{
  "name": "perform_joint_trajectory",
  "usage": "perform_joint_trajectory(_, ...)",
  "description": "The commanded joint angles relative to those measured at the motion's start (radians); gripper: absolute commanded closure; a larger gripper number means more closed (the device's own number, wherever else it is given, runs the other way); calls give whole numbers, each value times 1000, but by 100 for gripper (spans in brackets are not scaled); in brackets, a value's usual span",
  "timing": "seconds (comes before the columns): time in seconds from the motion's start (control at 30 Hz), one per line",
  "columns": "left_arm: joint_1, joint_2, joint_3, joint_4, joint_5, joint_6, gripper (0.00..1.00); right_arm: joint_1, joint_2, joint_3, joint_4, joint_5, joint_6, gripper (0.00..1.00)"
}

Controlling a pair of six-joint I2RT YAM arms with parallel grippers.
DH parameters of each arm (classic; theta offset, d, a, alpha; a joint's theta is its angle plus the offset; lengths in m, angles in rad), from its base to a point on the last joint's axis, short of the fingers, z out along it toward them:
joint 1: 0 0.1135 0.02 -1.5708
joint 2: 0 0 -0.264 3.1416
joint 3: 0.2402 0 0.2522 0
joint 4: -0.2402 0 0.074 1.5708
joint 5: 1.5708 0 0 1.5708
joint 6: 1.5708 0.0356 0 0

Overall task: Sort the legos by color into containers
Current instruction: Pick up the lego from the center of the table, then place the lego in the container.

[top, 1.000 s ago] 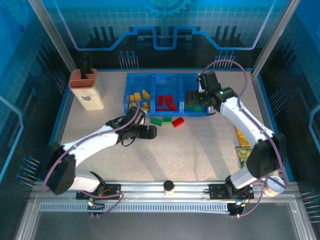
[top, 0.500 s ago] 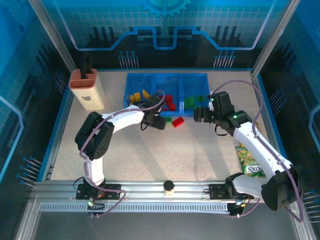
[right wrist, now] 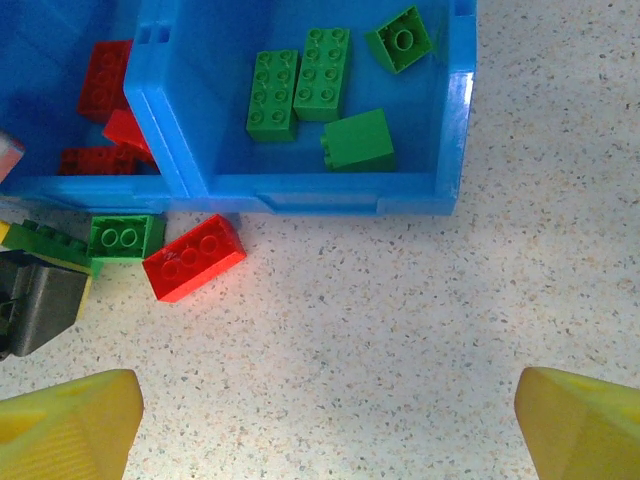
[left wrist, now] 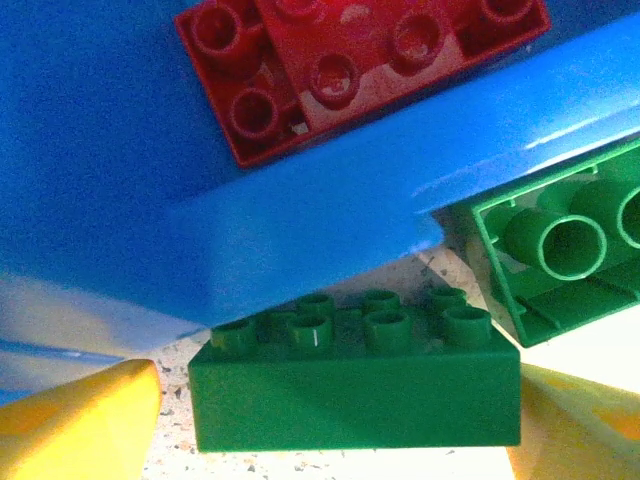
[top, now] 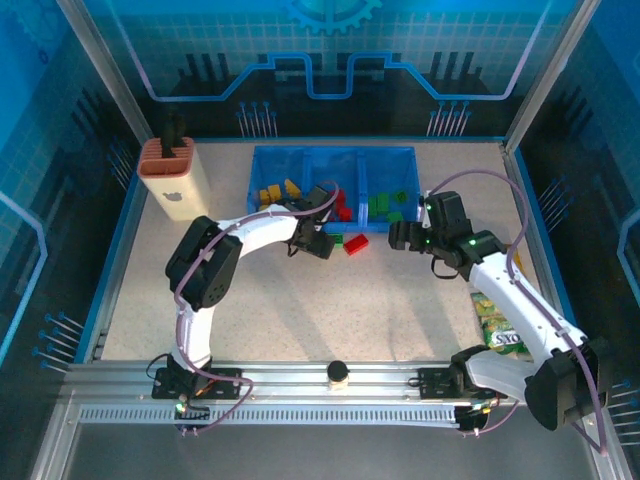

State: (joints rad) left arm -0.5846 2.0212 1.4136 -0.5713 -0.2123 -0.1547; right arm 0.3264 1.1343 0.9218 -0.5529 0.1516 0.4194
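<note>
Speckled table [top: 330, 310] bears blue tray [right wrist: 320, 190]; beige holder [top: 180, 192]; snack bag [top: 497, 325]; red lego [right wrist: 193, 257]; green lego [right wrist: 126, 236].

Translucent blue rectangular plastic tray [right wrist: 455, 120]: yellow-orange studded bricks [top: 272, 193] in left compartment, red studded bricks [right wrist: 105, 75] middle, green studded bricks [right wrist: 322, 72] right. Table [right wrist: 400, 330] off-white, dark-speckled. Loose red brick [right wrist: 193, 257], two loose green bricks [right wrist: 125, 237] near tray.

A tray [top: 330, 158] with three side-by-side compartments sits at the far middle of the tabletop [top: 330, 320], bricks [right wrist: 297, 85] lying in each, a holder [top: 175, 180] well to its left. Three loose bricks [right wrist: 193, 257] lie just before the tray's near wall, one between the fingers [left wrist: 80, 420] of the left claw [top: 318, 240]. The right claw [top: 405, 235] hangs over the tabletop before the right compartment; a snack bag [top: 497, 325] lies near the right edge.
</note>
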Motion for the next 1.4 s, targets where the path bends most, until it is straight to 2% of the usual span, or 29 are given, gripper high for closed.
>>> perform_joint_trajectory(0.0,4,28,39,-9,34,7,17,-14,-26,-18,16,-13,18,4)
perform_joint_trajectory(0.17,3,36,49,-4,42,-1,25,-14,-37,-33,15,-14,24,4)
perform_joint_trajectory(0.5,3,-11,19,2,51,-25,50,-13,-61,-72,16,-25,42,4)
perform_joint_trajectory(1.0,3,-272,-117,25,70,-62,54,-12,-83,-157,40,-38,74,4)
perform_joint_trajectory(1.1,-4,-319,-108,55,111,-53,54,-12,-96,-172,29,-10,95,4)
perform_joint_trajectory(1.23,-21,-355,-76,124,183,-27,54,-15,-129,-167,-85,143,189,4)
perform_joint_trajectory(1.37,-38,-308,38,152,238,-22,53,-14,-190,-227,-57,76,191,4)
